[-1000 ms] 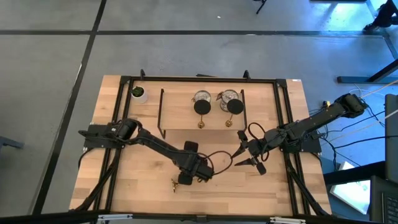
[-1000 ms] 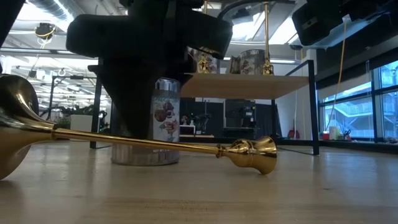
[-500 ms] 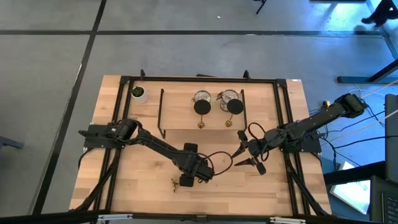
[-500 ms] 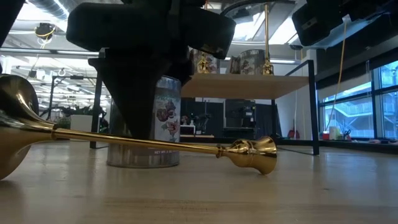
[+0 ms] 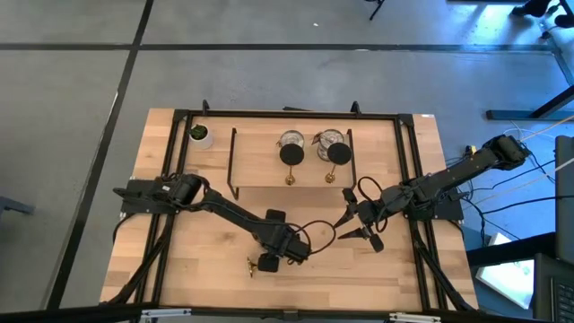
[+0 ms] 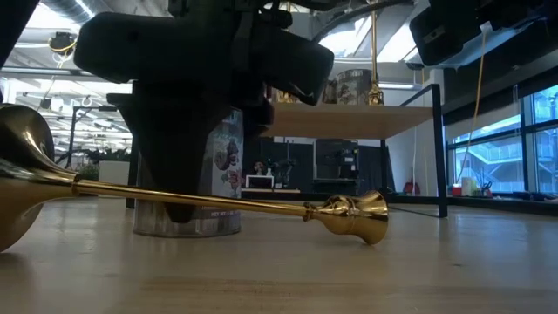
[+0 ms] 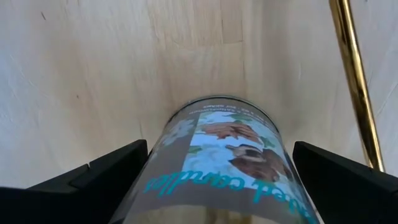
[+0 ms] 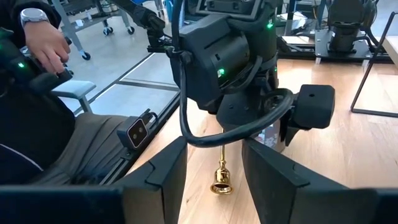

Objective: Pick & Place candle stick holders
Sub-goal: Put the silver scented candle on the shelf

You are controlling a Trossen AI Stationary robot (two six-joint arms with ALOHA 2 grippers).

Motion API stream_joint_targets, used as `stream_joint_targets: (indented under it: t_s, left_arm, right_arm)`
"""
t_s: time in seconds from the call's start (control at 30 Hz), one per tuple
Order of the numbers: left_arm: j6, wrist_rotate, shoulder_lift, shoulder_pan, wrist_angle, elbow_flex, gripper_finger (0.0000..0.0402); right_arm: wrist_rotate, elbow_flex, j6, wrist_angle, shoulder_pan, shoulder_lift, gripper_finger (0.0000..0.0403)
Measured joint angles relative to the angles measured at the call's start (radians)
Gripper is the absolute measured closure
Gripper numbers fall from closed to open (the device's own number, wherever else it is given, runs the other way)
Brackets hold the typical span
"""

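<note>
A silvery cup (image 7: 217, 162) with a printed flower label is standing upright on the wooden table (image 5: 395, 269) near its front edge, sitting between the spread fingers (image 7: 93, 180) of the left gripper (image 5: 272, 260), which is hanging over it with the jaws wide and not touching its sides. Just beside the cup a gold-brass stick (image 6: 218, 204) is lying flat on the table, crosswise to the low camera, its wide flared end at the left and its small cup-shaped end at the right. Farther back, two more sticks (image 5: 291, 155) are standing upright next to two more cups (image 5: 330, 139) on the raised wooden shelf of the black wire rack (image 5: 233, 166). The right gripper (image 5: 352, 229) is hovering well apart to the right, its jaws partly parted and holding nothing. A small white pot (image 5: 199, 135) is sitting at the far left corner.
</note>
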Motion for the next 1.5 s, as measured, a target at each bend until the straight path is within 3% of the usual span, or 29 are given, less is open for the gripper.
stream_joint_targets:
  t_s: [0.2,0.4,1.07,1.27,1.5]
  left_arm:
    - [-0.030,-0.007,-0.027,0.009,0.012,-0.009,0.0004]
    - [-0.039,0.017,-0.029,0.012,0.015,-0.009,0.0052]
    - [-0.065,-0.040,-0.112,-0.010,-0.037,0.023,0.0053]
    - [-0.088,-0.050,-0.133,-0.011,-0.218,0.055,0.0053]
    - [-0.149,-0.099,-0.251,-0.011,-0.251,0.063,0.0054]
  right_arm:
    - [0.000,0.000,0.000,0.001,0.000,0.000,0.0247]
    - [0.000,0.000,0.000,0.001,0.000,0.000,0.0247]
    - [0.006,0.000,0.000,0.003,0.000,0.000,0.0247]
    - [0.008,0.000,0.000,0.002,0.000,0.000,0.0247]
    - [0.008,0.000,0.000,0.001,0.000,0.000,0.0247]
